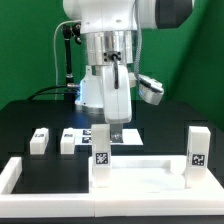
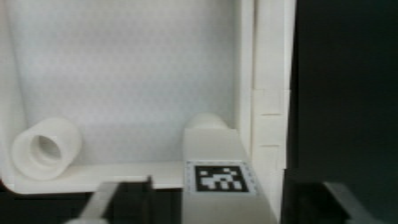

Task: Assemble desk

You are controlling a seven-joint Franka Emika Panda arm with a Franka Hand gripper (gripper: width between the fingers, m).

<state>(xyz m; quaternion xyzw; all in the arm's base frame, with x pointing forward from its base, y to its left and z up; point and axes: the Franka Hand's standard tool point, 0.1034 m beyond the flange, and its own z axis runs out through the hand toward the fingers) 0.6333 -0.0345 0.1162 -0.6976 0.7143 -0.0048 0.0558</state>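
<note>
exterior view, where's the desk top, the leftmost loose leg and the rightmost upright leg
desk top (image 1: 150, 172): exterior view, bare tray floor
leftmost loose leg (image 1: 40, 141): exterior view, its front face
rightmost upright leg (image 1: 197, 155): exterior view, its tag

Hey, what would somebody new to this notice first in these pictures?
The white robot arm fills the middle of the exterior view. Its gripper hangs low over an upright leg that stands in the desk top toward the exterior view's left. A second leg stands at the tray's right end. Two loose legs sit on the black table at the exterior view's left.
</note>
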